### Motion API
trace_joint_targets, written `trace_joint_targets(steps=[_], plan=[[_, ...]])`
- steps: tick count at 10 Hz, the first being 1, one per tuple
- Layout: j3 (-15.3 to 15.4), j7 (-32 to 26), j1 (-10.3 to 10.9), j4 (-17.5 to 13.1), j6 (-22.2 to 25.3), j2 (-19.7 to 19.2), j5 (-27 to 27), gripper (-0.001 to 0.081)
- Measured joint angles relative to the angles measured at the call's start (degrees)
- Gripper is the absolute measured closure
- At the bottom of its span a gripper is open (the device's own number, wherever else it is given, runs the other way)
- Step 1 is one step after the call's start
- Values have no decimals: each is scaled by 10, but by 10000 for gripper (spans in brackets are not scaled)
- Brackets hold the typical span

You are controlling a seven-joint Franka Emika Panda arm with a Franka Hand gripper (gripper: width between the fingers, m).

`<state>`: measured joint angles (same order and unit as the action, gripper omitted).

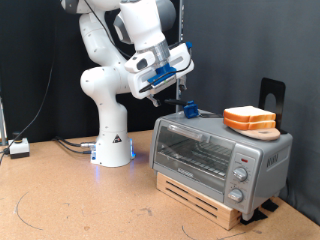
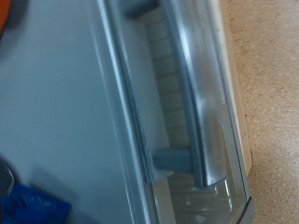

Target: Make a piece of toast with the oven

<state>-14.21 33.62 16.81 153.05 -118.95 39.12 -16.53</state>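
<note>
The claw (image 1: pixel 178 98) is held above the closed toaster oven (image 1: pixel 222 155), wide open, while two toast slices (image 1: pixel 250 119) are stacked on top.

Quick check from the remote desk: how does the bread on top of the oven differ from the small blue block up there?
The piece of toast is flat, pale-faced and tan-crusted, resting on a round wooden board at the exterior view's right end of the oven. The blue block is much smaller, stands directly on the lid toward the left end, just below the gripper. Both sit atop the closed oven.
</note>
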Motion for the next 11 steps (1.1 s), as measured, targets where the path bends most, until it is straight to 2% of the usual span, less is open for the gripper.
trace_joint_targets(steps=[2, 3, 4, 7, 11], plan=[[8, -16, 1, 45, -27, 18, 2, -3], [21, 0, -3, 70, -62, 21, 8, -3], [41, 18, -16, 80, -85, 20, 13, -3], [27, -11, -11, 76, -75, 16, -1, -3], [33, -12, -11, 82, -132, -46, 1, -3]])
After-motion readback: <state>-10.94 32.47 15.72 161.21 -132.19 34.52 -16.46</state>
